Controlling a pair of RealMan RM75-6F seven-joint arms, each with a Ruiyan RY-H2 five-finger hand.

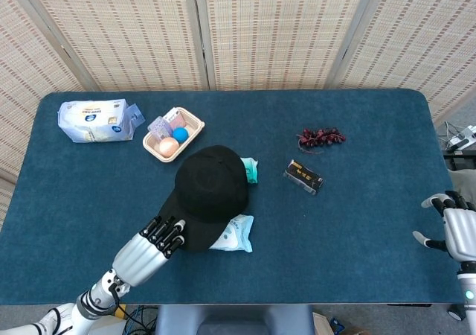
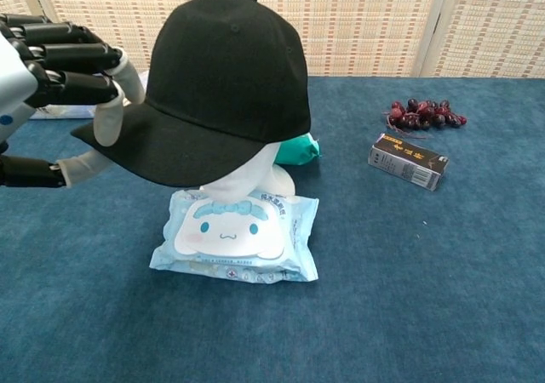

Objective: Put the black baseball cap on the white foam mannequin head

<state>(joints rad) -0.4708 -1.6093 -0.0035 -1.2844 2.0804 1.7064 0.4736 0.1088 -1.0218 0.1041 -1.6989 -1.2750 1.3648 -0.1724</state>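
Mannequin head [image 2: 252,177] mostly hidden (under cap [image 2: 217,81]).

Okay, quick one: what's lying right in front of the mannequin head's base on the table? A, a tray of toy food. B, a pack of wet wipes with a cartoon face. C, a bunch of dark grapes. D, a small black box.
B: the wet wipes pack with its cartoon face lies directly before the mannequin head.

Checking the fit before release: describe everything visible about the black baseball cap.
The black baseball cap looks like plain matte fabric, with a top button and seamed panels. It sits on the white foam mannequin head, covering most of the face, brim pointing toward the robot's left. The left hand holds the brim's edge.
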